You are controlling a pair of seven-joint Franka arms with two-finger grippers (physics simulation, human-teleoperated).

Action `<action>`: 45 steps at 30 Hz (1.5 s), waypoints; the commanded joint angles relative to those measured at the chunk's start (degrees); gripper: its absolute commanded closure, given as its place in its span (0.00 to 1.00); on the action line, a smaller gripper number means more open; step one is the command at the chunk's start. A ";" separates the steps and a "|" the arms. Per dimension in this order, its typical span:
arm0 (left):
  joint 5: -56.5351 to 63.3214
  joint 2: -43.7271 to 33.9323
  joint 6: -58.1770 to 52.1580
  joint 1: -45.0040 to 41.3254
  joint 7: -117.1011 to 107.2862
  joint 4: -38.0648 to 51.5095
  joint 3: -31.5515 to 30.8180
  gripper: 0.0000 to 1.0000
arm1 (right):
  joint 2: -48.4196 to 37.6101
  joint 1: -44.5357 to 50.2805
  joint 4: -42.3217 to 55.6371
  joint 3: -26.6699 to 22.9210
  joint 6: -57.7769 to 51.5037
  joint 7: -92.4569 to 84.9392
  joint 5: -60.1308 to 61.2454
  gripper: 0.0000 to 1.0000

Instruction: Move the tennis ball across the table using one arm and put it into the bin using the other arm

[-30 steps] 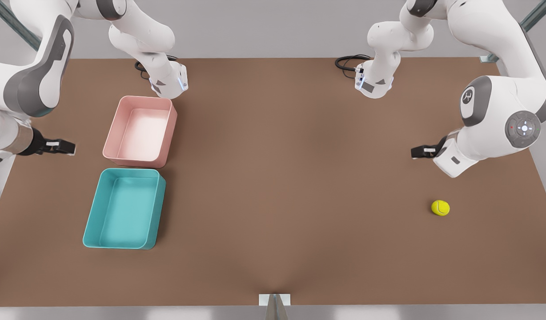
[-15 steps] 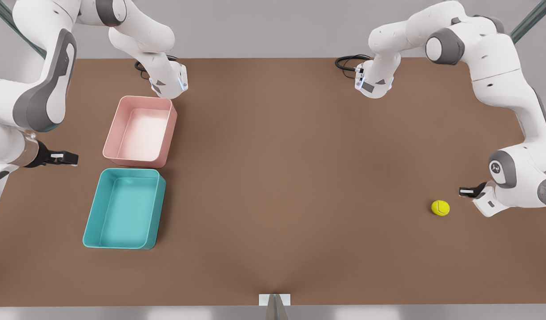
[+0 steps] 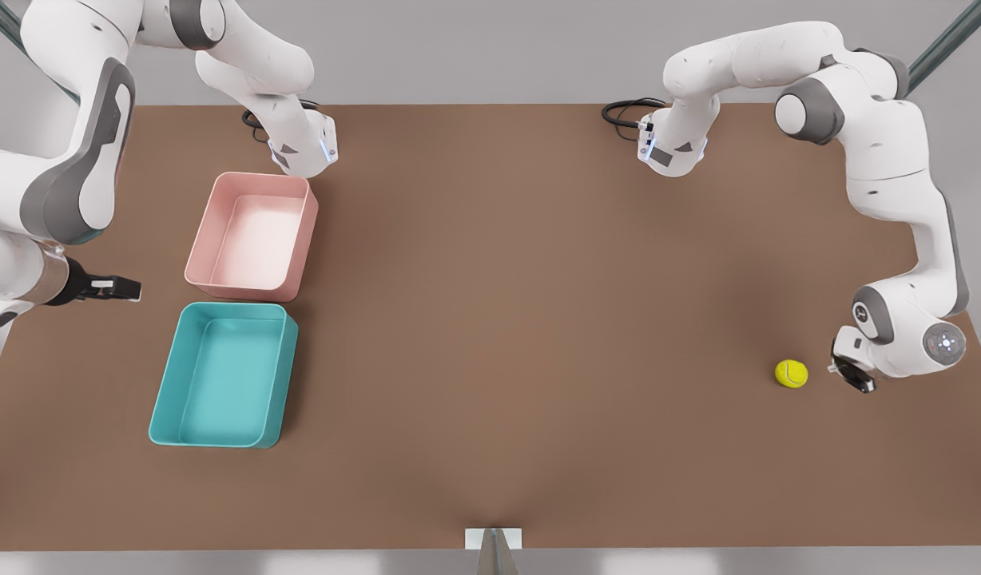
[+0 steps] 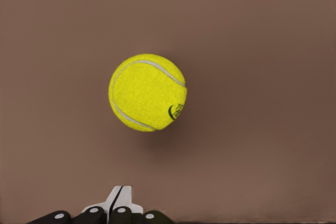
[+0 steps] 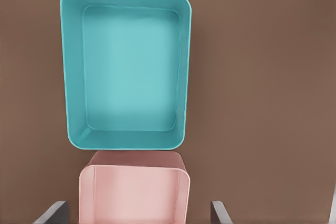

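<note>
The left end effector (image 3: 851, 374) sits low over the worktop (image 3: 522, 319) just beside the tennis ball (image 3: 791, 373), at the ball's 3 o'clock in the front view, with a narrow strip of bare surface between them. In the left wrist view its two fingertips (image 4: 119, 203) press together with only a thin seam between them, and they hold nothing; the ball (image 4: 148, 92) lies clear ahead of them, its white seam and a small dark mark facing the camera. The ball rests on the brown surface far over on the front view's right, well apart from both tubs.

The right end effector (image 3: 115, 288) waits near the edge on the front view's left, at about 10 o'clock from the bin (image 3: 223, 375) and at 9 o'clock from the pink tub (image 3: 253, 236). Its fingers (image 5: 52, 212) stand wide apart at the edges of the right wrist view and grip nothing.

The bin (image 5: 125, 67) is teal, open-topped and upright. The pink tub (image 5: 134, 192) stands just beside one of its short ends, at its 12 o'clock in the front view, with a slim gap between the two.
</note>
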 commanded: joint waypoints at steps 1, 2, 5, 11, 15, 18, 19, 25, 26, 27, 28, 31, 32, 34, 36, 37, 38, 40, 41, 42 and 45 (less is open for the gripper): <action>3.19 -0.05 2.02 -0.05 36.29 -0.14 0.01 0.79 | -0.06 -0.07 0.02 -0.02 0.04 -0.21 0.03 0.00; 3.27 -0.05 1.85 -0.05 34.19 -0.76 0.01 0.79 | -0.06 -0.07 0.02 -0.02 0.04 -0.21 0.03 0.00; 3.27 -0.05 -0.88 -0.14 26.54 -0.76 0.01 0.79 | 0.03 -0.33 0.02 -0.02 0.04 -0.21 0.03 0.00; 3.10 2.06 0.87 -0.14 26.18 -0.84 0.01 0.79 | -0.15 -0.33 0.11 -0.02 0.04 -0.21 0.11 0.00; 3.36 2.76 3.25 -0.14 24.43 -0.67 0.01 0.79 | -0.67 -0.33 0.02 -0.02 -0.05 -0.21 0.11 0.00; 3.27 2.76 3.16 -0.23 27.58 -0.76 0.01 0.79 | -0.59 -0.25 0.02 -0.02 -0.13 -0.30 0.20 0.00; 3.27 2.76 3.16 -0.66 29.00 -0.84 0.01 0.79 | -0.59 -0.25 0.02 0.07 -0.13 -0.30 0.20 0.00; 2.92 2.94 2.90 -1.02 28.29 -1.20 0.01 0.79 | -0.59 -0.33 0.02 -0.02 -0.22 -0.91 0.29 0.00; 2.92 2.94 2.90 -1.10 28.21 -1.20 0.01 0.79 | -0.59 -0.33 0.02 -0.02 -0.22 -0.91 0.20 0.00; 2.83 2.94 2.90 -1.10 28.21 -1.20 0.01 0.79 | -0.50 -0.33 0.02 -0.02 -0.22 -0.91 0.29 0.00; 2.66 2.94 2.90 -1.02 28.21 -1.20 0.01 0.79 | -0.41 -0.33 0.02 -0.02 -0.22 -0.91 0.29 0.00; 2.66 2.85 2.90 -1.02 28.12 -1.20 0.01 0.79 | -0.41 -0.33 0.02 -0.02 -0.22 -0.83 0.29 0.00; 2.66 2.85 2.90 -1.11 28.03 -1.28 0.01 0.79 | -0.32 -0.33 0.02 -0.02 -0.22 -0.83 0.29 0.00; 2.66 2.76 2.90 -1.46 24.78 -1.20 0.01 0.79 | -0.32 -0.33 0.02 -0.02 -0.22 -0.91 0.29 0.00; 1.78 2.50 2.90 -2.42 21.09 -1.20 0.01 0.79 | -0.32 -0.33 0.02 -0.02 -0.22 -0.91 0.29 0.00; 1.43 2.50 3.07 -3.74 18.28 -1.20 0.01 0.79 | -0.32 -0.33 0.02 -0.02 -0.22 -0.91 0.29 0.00; 1.43 1.97 3.16 -6.37 12.31 -1.11 0.01 0.79 | -0.41 -0.42 0.02 -0.02 -0.22 -1.00 0.29 0.00; -0.15 1.53 2.90 -13.67 -9.82 -3.13 -2.44 0.79 | -0.32 -0.60 0.02 -0.02 -0.22 -1.00 0.38 0.00; -0.94 -0.48 -0.17 -15.95 -30.64 -4.62 -7.19 0.79 | -0.32 -0.60 0.02 -0.02 -0.22 -1.00 0.64 0.00; -1.12 -2.41 -6.39 -16.84 -47.73 -3.92 -9.91 0.79 | -0.24 -0.60 0.02 -0.02 -0.22 -1.00 0.64 0.00; -24.33 -4.44 -10.90 -11.74 -78.81 -1.90 -10.01 0.79 | -0.23 -0.60 0.02 -0.02 -0.22 -1.00 0.73 0.00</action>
